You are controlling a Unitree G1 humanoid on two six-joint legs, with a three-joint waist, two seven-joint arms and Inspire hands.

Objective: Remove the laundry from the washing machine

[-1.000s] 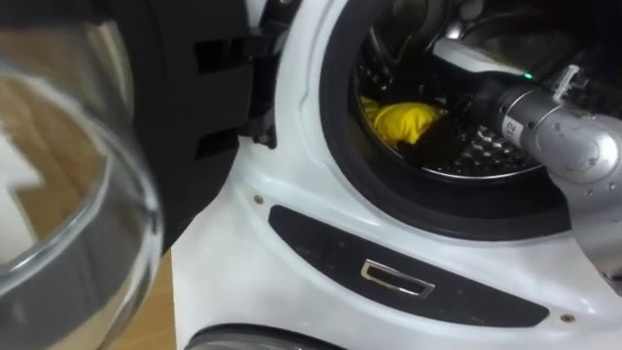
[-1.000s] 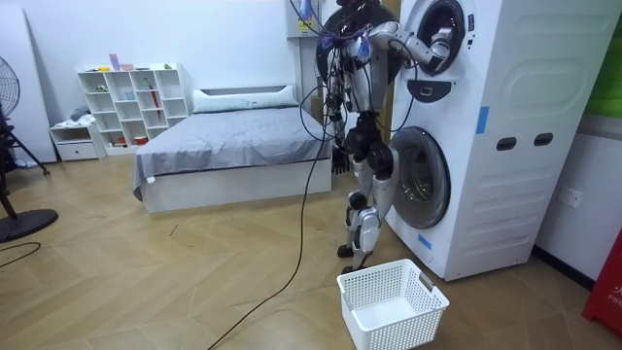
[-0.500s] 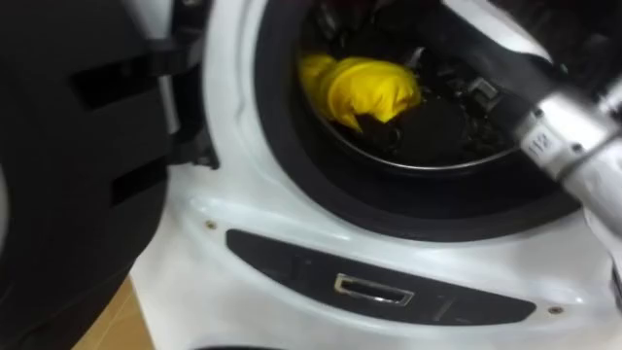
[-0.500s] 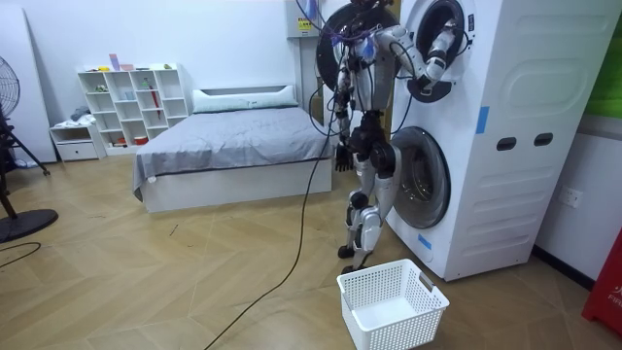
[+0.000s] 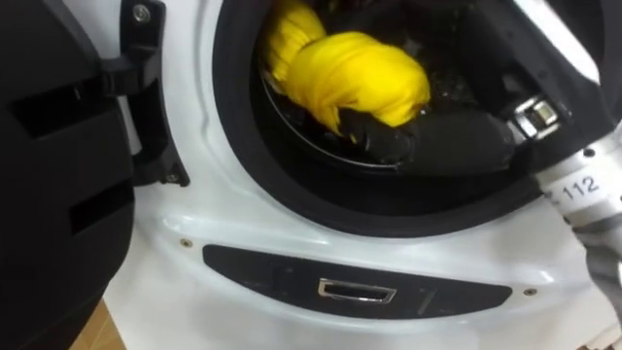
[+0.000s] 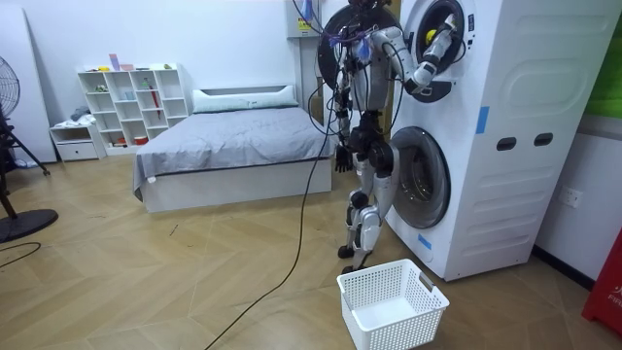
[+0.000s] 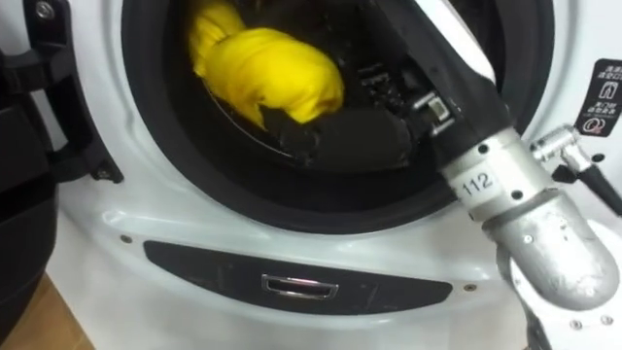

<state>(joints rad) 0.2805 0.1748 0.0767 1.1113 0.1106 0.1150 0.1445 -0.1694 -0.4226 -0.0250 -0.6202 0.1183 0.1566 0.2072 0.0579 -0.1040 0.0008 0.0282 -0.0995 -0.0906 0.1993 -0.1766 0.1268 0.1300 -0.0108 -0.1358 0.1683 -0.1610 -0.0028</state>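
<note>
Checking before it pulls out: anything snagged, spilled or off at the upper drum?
Nothing stands out. The right hand grips a bunched yellow garment at the upper drum's door seal; the door hangs open at left, the white laundry basket sits upright on the floor. No spill or damage visible.

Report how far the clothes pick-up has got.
Done: the upper washing machine's door stands open and the right hand is inside the drum. In hand: its fingers curl on the yellow garment at the drum's mouth. Left: the garment is not yet out, and has to reach the white laundry basket on the floor. The left hand hangs by the robot's side.
</note>
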